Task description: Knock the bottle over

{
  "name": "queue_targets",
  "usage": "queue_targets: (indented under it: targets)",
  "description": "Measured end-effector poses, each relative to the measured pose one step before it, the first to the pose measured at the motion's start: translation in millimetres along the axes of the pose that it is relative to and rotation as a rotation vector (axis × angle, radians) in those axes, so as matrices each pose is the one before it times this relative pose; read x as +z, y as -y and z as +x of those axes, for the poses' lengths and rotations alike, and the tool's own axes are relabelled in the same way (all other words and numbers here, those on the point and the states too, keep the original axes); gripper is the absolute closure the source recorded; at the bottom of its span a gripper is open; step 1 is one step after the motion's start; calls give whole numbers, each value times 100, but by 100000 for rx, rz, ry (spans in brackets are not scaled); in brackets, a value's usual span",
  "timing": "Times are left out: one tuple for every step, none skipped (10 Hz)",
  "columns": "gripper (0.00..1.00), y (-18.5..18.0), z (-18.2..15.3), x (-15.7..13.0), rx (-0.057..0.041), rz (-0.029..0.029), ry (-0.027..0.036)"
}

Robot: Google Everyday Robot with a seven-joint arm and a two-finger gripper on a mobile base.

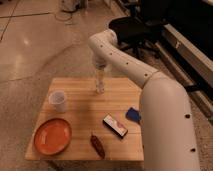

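Note:
The bottle (100, 86) is small, slim and clear, and it stands upright near the back edge of the wooden table (80, 117). My gripper (99, 74) hangs down from the arm's wrist (102, 47), right over the bottle's top and in line with it. I cannot tell whether it touches the bottle. The arm sweeps in from the lower right and covers the table's right side.
A translucent white cup (58, 100) stands at the left. An orange plate (52, 136) lies at the front left. A dark red pepper-like item (97, 145) and a black-and-white packet (115, 125) lie at the front. A blue object (132, 115) peeks out by the arm. An office chair (131, 27) stands behind.

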Motion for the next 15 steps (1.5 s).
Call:
queue_targets:
  targets:
    - [35, -417, -456, 325, -885, -817, 101]
    - [35, -368, -265, 267, -627, -672, -95]
    - [35, -668, -255, 511, -863, -1196, -380]
    - [35, -372, -31, 257, -374, -572, -351]
    - [35, -66, -355, 87, -670, -148, -67]
    - [35, 114, -455, -52, -699, 144, 99]
    - [35, 307, -649, -116, -962, 369, 123]
    - [35, 333, -353, -153, -553, 491, -74]
    - [35, 457, -490, -95, -636, 494, -22]
    - [35, 476, -347, -60, -310, 379, -73]
    - [35, 642, -178, 24, -91, 226, -521]
    - [35, 373, 182, 24, 340, 18, -556]
    - [35, 286, 506, 109, 696, -281, -970]
    - [35, 497, 1505, 296, 2308, -550, -1990]
    - [35, 223, 1078, 301, 1664, -547, -1334]
